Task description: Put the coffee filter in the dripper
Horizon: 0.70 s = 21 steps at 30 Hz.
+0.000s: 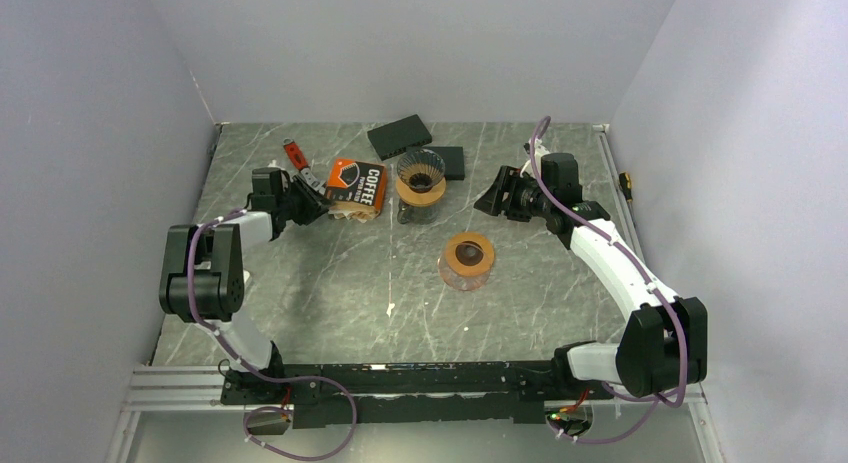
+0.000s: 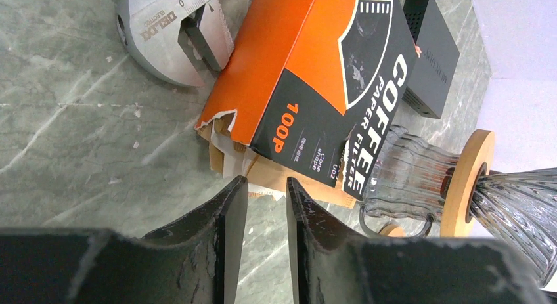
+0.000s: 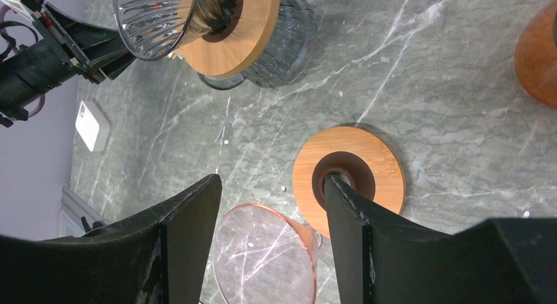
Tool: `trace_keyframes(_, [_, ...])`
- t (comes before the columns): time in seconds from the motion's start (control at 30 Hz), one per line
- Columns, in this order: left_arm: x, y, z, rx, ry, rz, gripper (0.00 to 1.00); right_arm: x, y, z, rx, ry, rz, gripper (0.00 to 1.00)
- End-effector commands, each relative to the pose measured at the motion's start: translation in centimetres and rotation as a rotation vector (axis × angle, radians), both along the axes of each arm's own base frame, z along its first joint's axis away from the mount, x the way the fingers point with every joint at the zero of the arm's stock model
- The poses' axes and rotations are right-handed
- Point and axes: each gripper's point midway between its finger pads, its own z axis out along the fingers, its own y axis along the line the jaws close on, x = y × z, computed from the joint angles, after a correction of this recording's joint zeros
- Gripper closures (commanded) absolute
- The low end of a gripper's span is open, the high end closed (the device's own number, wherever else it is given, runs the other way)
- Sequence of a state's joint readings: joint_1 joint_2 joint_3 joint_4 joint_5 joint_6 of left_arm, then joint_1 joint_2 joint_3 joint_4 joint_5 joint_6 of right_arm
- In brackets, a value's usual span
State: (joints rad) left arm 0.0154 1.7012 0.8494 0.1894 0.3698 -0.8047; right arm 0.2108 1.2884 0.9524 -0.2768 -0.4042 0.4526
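Note:
The orange and black coffee filter box [image 2: 315, 87] lies on its side, its torn end open, with pale paper filters [image 2: 226, 150] poking out. My left gripper [image 2: 266, 186] is narrowly open and empty, its tips just short of the filters; in the top view the left gripper [image 1: 315, 205] is at the box's [image 1: 357, 186] left end. A clear glass dripper [image 1: 420, 171] with a wooden collar sits on a glass server. My right gripper [image 3: 271, 182] is open and empty, right of it [image 1: 495, 195]. A pink glass dripper [image 3: 263, 258] with a wooden collar [image 3: 374, 166] shows below its fingers.
A grey metal tool [image 2: 171, 35] lies by the box's far side, its red handle running back. Two black boxes [image 1: 400, 136] [image 1: 450, 161] lie at the back. The pink dripper [image 1: 467, 260] stands mid-table. Walls close in the table on three sides.

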Motion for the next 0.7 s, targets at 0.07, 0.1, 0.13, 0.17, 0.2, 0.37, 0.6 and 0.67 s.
trace_keyframes(0.07, [1.8,-0.3,2.0,-0.035,-0.086,-0.006,0.7,0.6,-0.1,1.8,0.005,-0.07,0.0,0.37])
trace_keyframes(0.1, [1.8,-0.3,2.1,-0.035,-0.089,-0.003,0.72,0.6,-0.1,1.8,0.005,-0.071,0.0,0.37])
trace_keyframes(0.13, [1.8,-0.3,2.2,-0.034,-0.093,-0.002,0.73,0.5,-0.1,1.8,0.006,-0.071,-0.001,0.37])
trace_keyframes(0.17, [1.8,-0.3,2.2,-0.034,-0.096,0.001,0.76,0.6,-0.1,1.8,0.006,-0.071,-0.001,0.37])
trace_keyframes(0.2, [1.9,-0.2,2.4,-0.032,-0.103,0.003,0.78,0.5,-0.1,1.8,0.005,-0.07,0.0,0.37])
trace_keyframes(0.37, [1.6,-0.1,2.7,-0.029,-0.115,0.007,0.96,0.5,-0.1,1.9,0.006,-0.072,-0.001,0.37])
trace_keyframes(0.6, [0.8,-0.1,3.1,-0.033,-0.129,0.011,1.0,0.5,-0.1,2.0,0.005,-0.074,-0.001,0.37])
trace_keyframes(0.67, [0.4,-0.2,3.4,-0.036,-0.131,0.01,1.0,0.5,-0.1,2.0,0.006,-0.074,-0.002,0.37])
